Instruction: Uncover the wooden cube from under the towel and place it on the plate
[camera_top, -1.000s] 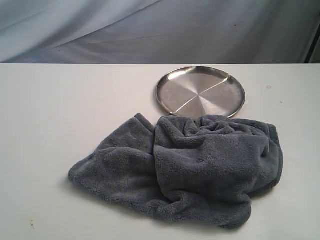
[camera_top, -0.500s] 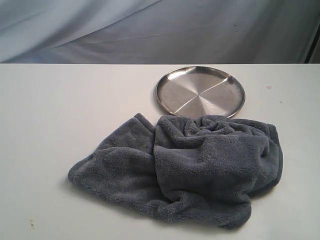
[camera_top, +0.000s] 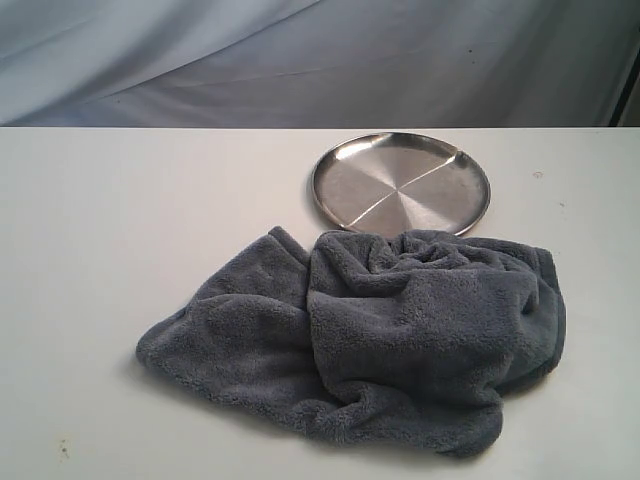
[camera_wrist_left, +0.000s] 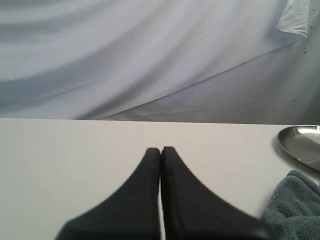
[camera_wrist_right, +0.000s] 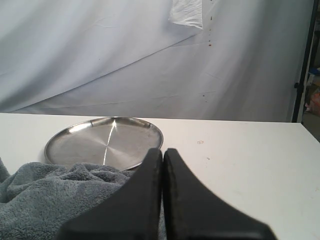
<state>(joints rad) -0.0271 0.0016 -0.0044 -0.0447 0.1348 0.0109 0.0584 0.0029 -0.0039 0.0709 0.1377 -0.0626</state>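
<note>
Wooden cube is out of sight. One fluffy blue-grey fleece towel (camera_top: 390, 340) lies bunched just beside one bare round silver metal plate (camera_top: 400, 185). Left gripper (camera_wrist_left: 160, 150) and right gripper (camera_wrist_right: 162, 151): jaws closed, empty.

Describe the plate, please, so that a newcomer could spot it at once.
On the white table, look toward the far edge, just behind the crumpled blue-grey towel. There lies the plate, round with a raised rim. It alone is shiny silver metal, unlike the soft fleece.
</note>
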